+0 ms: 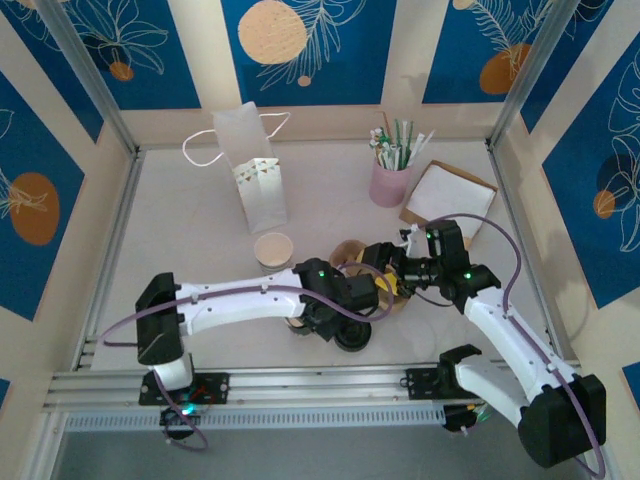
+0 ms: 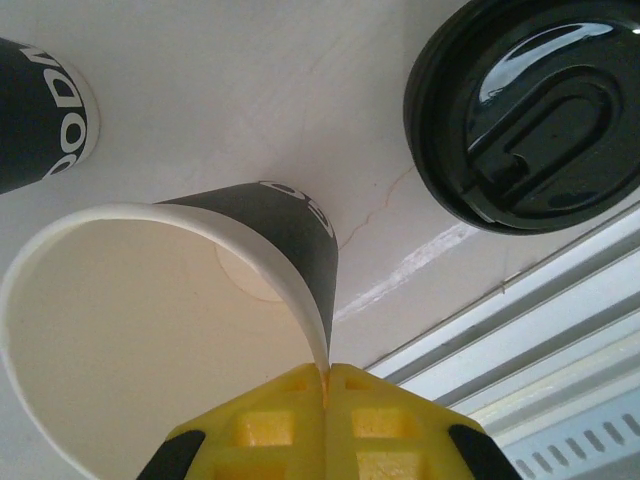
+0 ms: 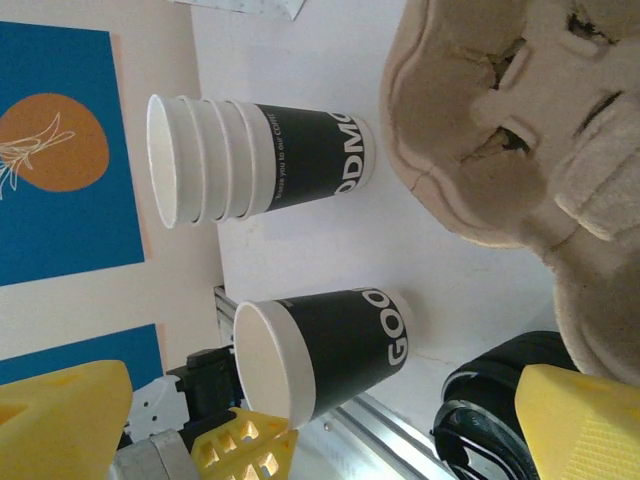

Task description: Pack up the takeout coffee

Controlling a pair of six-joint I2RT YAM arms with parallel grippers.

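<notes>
Left pincer (image 2: 325,385) pinches just the cup (image 2: 150,320) rim, so it may swing or slip, hitting the lid (image 2: 530,110) ahead-right of it, while the right pincer (image 3: 320,378) gapes wide, empty.

The pale worktop (image 1: 190,235) carries a white paper bag (image 1: 258,190), a pink cup of straws (image 1: 389,185) and a napkin tray (image 1: 448,195) at the back. Nearer stand a cup stack (image 1: 273,249), the takeout coffee cup (image 3: 320,355), a pulp carrier (image 3: 500,120) and a black lid (image 2: 525,110).

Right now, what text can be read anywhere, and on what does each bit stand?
"ODMO", cut off: black band of the stacked cups.
"GOO", cut off: the cup pinched at its rim by the left gripper.
Small white line on the stacked cups: too small to read.
</notes>
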